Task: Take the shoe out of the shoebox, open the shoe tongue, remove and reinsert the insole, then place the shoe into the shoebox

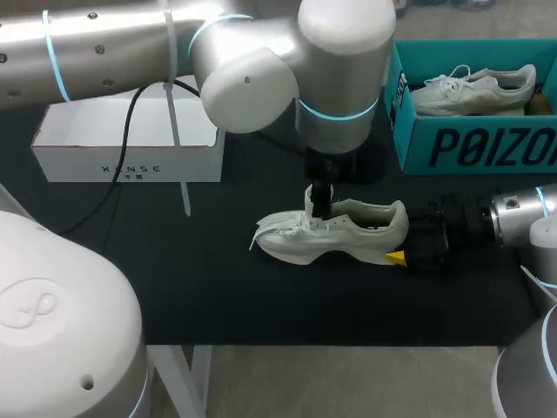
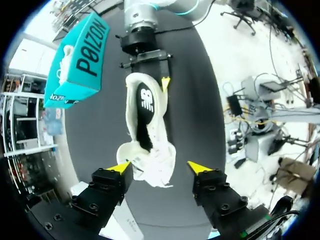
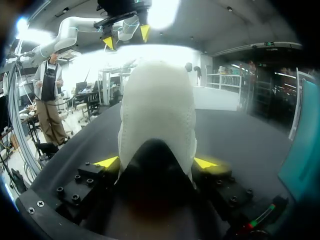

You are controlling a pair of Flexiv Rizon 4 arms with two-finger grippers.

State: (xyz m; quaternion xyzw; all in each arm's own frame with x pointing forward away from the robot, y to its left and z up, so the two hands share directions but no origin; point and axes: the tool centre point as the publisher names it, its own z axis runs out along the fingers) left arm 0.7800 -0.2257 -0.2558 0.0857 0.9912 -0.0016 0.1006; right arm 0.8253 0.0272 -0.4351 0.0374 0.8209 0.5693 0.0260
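- Pinching the heel of the shoe (image 3: 157, 110) is what the right jaws are doing. There's a yellow fingertip (image 3: 106, 162) on each side of the heel, and both look pressed right up against it.
- The shoe is out of the box, sitting upright on its sole on the black table (image 1: 218, 287). The toe points toward the robot's left and the heel toward the right arm (image 1: 513, 218), which comes in low and about level with the table.
- The left jaws are spread wide and aren't gripping anything. They hang straight above the lace and tongue part of the shoe, fingers pointing down.
- In the left wrist view, one left fingertip (image 2: 120, 167) sits right at the edge of the shoe's front. I can't tell if it actually touches. The other one (image 2: 199, 167) is clear of the shoe, with only bare table beneath it.
- Same view looks down into the shoe opening, and you can see the dark insole (image 2: 145, 100) lying inside.
- The left arm (image 1: 130, 43) stretches across from the left side and drops down over the middle of the shoe.
- The teal shoebox (image 1: 452, 144) is at the far right of the table, beyond the held shoe and not touching it. It's open, with a second white shoe (image 1: 474, 87) lying inside.
- A white box (image 1: 130, 148) sits at the far left, under the left arm. A black cable (image 1: 122, 165) droops from that arm across the front of it.
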